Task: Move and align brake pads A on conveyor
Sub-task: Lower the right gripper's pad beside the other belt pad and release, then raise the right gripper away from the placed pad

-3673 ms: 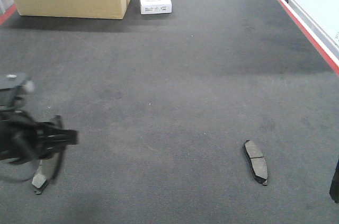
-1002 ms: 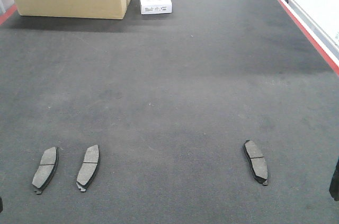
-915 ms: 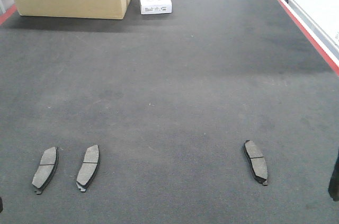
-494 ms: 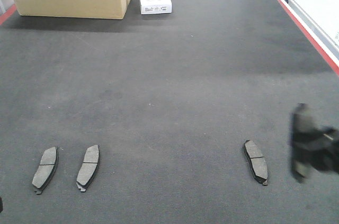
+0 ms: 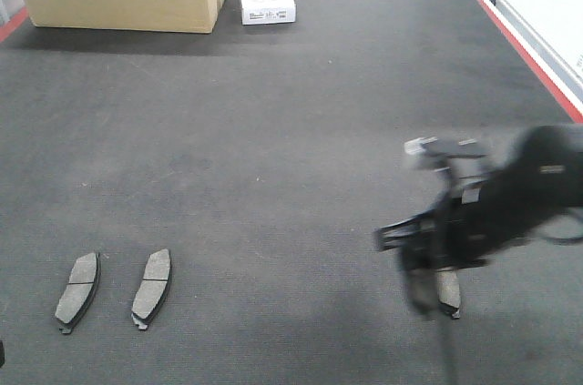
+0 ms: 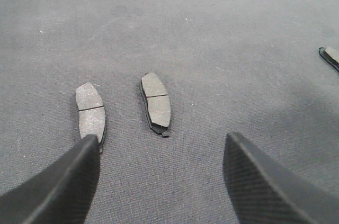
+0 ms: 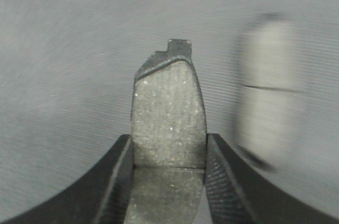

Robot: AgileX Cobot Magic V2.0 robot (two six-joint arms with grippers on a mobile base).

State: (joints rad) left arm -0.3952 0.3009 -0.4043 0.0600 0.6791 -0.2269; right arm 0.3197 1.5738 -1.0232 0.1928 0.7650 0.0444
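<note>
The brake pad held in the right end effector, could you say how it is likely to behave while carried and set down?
The brake pad looks stiff: it stands straight between the right end effector fingers. Its grainy face probably resists slipping. Being flat, it should lie still on the felt-like conveyor, not roll.

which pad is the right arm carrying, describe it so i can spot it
Start at the dark conveyor and go to its near right side, where the black right tool hangs. The held pad stands between the tool's fingers, tab end outward. A blurred pad lies on the belt beside it, and two more lie at near left.
</note>
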